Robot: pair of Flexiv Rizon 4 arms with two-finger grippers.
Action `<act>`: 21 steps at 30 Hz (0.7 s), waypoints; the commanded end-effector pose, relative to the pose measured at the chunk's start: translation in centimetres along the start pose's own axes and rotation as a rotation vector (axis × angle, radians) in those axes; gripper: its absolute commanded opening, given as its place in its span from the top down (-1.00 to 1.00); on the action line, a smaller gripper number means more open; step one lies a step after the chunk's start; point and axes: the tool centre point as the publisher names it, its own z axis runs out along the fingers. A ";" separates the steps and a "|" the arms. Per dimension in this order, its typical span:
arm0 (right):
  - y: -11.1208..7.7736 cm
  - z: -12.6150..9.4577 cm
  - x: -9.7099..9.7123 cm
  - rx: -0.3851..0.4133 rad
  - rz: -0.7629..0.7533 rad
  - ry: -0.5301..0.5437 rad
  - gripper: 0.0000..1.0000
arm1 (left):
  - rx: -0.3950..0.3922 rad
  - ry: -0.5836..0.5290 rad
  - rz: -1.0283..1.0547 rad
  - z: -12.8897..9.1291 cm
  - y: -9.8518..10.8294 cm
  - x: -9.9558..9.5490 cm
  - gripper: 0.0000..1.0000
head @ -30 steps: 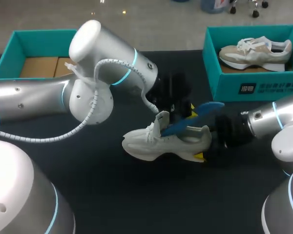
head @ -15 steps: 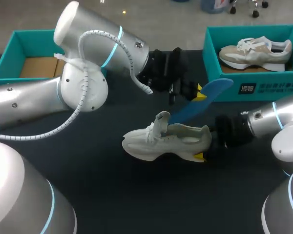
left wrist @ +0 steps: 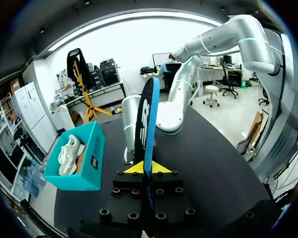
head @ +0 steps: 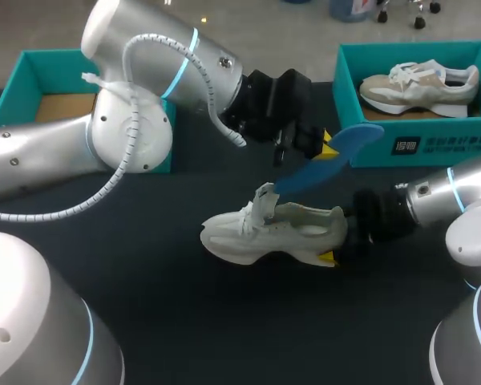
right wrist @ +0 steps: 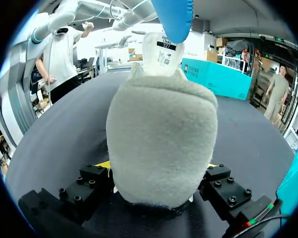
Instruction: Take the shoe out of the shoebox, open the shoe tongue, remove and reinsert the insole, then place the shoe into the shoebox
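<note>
White shoe (head: 272, 233): upright on black table (head: 184, 321), heel clamped from both sides by right gripper (head: 337, 245). Blue insole (head: 325, 163): slanting above the shoe, low end near its tongue, pinched between the closed fingers of left gripper (head: 319, 150). Teal shoebox (head: 409, 144): beyond the shoe's heel, holding a second shoe (head: 421, 84).

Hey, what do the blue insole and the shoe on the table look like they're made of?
Insole: probably foam, matte blue; it is thin and curves where the left gripper holds it. Shoe: off-white, seemingly a fabric upper; its heel looks fuzzy in the right wrist view, like suede or fleece, though I can't tell which.
</note>
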 end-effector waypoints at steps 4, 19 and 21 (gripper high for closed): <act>-0.3 0.3 0.0 0.004 0.000 -0.002 1.00 | 0.004 -0.010 -0.023 -0.5 -0.2 0.1 1.00; -0.3 0.3 0.0 0.004 0.000 -0.002 1.00 | 0.146 -0.020 -0.255 -5.5 -6.6 1.2 1.00; -0.3 0.3 0.0 0.004 0.000 -0.002 1.00 | 0.185 -0.026 -0.279 -5.9 -7.2 1.3 1.00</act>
